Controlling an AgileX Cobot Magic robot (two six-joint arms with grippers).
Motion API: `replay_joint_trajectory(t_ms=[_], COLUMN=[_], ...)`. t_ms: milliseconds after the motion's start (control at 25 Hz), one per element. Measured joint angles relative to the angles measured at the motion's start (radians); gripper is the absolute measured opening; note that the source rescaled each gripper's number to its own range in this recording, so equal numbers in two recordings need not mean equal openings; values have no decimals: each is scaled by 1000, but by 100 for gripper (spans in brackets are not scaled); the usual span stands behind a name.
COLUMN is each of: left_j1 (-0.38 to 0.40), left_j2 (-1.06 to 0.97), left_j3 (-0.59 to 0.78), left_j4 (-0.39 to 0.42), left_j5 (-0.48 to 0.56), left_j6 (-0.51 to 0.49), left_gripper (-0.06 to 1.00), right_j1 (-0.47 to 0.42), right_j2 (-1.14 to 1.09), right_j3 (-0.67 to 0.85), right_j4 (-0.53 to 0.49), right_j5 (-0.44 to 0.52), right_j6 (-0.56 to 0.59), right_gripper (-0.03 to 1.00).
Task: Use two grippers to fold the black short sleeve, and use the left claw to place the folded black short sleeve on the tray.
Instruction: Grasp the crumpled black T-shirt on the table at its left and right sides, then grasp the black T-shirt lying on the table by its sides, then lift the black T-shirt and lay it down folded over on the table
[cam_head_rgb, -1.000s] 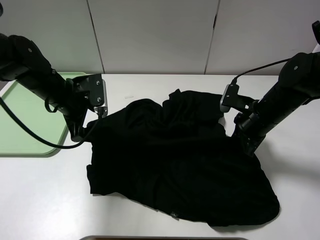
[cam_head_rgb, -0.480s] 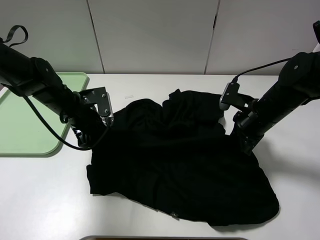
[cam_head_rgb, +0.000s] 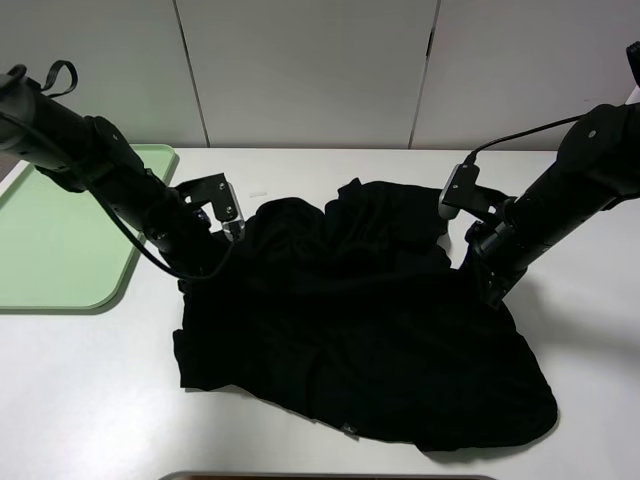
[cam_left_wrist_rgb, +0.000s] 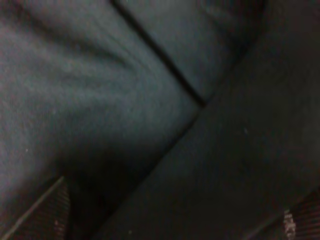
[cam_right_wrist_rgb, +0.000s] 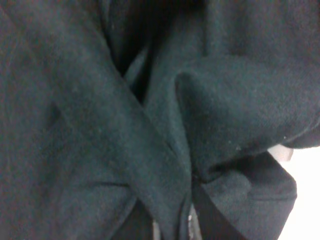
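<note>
Now, in the high view, we see that the left hand (cam_head_rgb: 195, 262) has swung away from the tray (cam_head_rgb: 60, 290) and dropped onto the left edge of the shirt (cam_head_rgb: 360, 340). The shirt lies rumpled and unfolded on the counter (cam_head_rgb: 90, 400), near the tray but not on it. The right hand (cam_head_rgb: 490, 285) has not shifted from the shirt's right edge.

In the left wrist view, dark cloth fills the picture very close up. This hand is spread, not pinching.

In the right wrist view, the right hand is pressed together on a fold of the shirt.

We judge the left is arriving for its own hold. Once both edges are held, the folding can start.
</note>
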Motion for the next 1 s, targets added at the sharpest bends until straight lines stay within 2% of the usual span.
replay_joint_trajectory(t_ms=[120, 200, 240, 280, 400, 480, 640, 840, 1000], left_j1=[0, 0, 0, 0, 0, 0, 0, 0, 0], left_j2=[2, 2, 4, 4, 5, 5, 1, -46, -183], left_j3=[0, -1, -2, -2, -2, -2, -2, 0, 1], left_j4=[0, -1, -2, -2, -10, -10, -9, -3, -19], left_j5=[-5, -12, -11, -11, 13, 27, 47, 101, 153], left_j6=[0, 0, 0, 0, -19, -48, -153, -201, -248], left_gripper=[79, 69, 60, 60, 23, 10, 8, 8, 8], right_j1=[0, 0, 0, 0, 0, 0, 0, 0, 0], right_j2=[0, 0, 0, 0, 0, 0, 0, -31, -118], right_j3=[0, 0, 0, 0, 0, 0, 0, -3, -25], right_j4=[0, 0, 0, 0, 1, 3, 3, -4, -9], right_j5=[-5, -8, -12, -15, -26, -33, -60, -64, -59], right_j6=[0, 0, 0, 0, 0, 17, 83, 139, 167], right_gripper=[1, 1, 1, 1, 1, 1, 1, 1, 1])
